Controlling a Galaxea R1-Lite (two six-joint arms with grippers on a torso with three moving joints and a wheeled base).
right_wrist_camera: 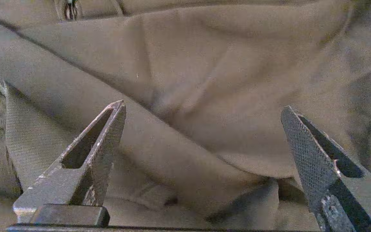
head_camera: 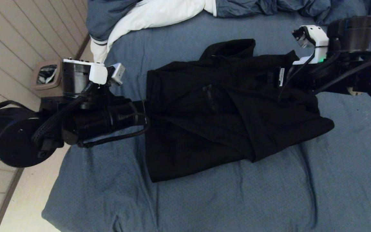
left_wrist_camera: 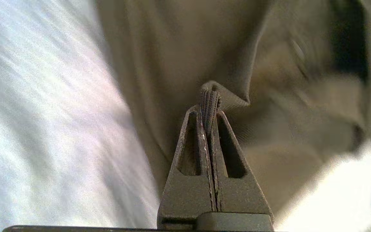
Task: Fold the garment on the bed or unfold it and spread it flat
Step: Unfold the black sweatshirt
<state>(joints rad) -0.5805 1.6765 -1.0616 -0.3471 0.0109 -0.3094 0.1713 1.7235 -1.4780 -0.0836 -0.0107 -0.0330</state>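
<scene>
Left wrist view had the left end effector (left_wrist_camera: 210, 106) pinched tight on a ribbed fold of the garment (left_wrist_camera: 179, 58), fingers pressed together with the cloth bunched between the tips. Over on the other side, the right end effector (right_wrist_camera: 201, 109) stood wide apart, hovering just above the black fabric, gripping nothing. From the head view, the garment (head_camera: 224, 109) lay crumpled and partly folded across the middle of the bed (head_camera: 204, 199), one arm at each end of it. A rumpled duvet (head_camera: 159, 13) sat bunched at the far edge.
</scene>
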